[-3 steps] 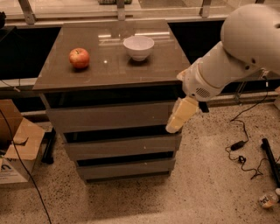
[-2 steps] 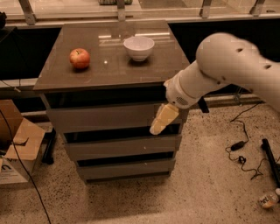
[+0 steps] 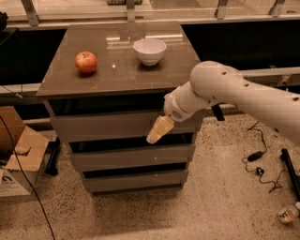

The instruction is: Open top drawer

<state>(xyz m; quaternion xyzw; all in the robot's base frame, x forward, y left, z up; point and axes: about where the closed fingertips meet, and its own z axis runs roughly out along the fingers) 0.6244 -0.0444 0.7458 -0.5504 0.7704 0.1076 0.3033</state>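
Camera view — cream tapered tool at flat grey-brown top drawer — grip unclear.

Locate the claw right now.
Camera view, right of centre: the claw hangs at the lower edge of the top drawer, right side, above the middle drawer.

Prob. a robotics lab or test bay, not a home: speckled hard floor w/ loose cables & a power brick, opened cardboard box at left, metal posts along the back. Freestanding cabinet w/ apple & bowl on top. Gripper hangs at the top drawer front, lower edge.
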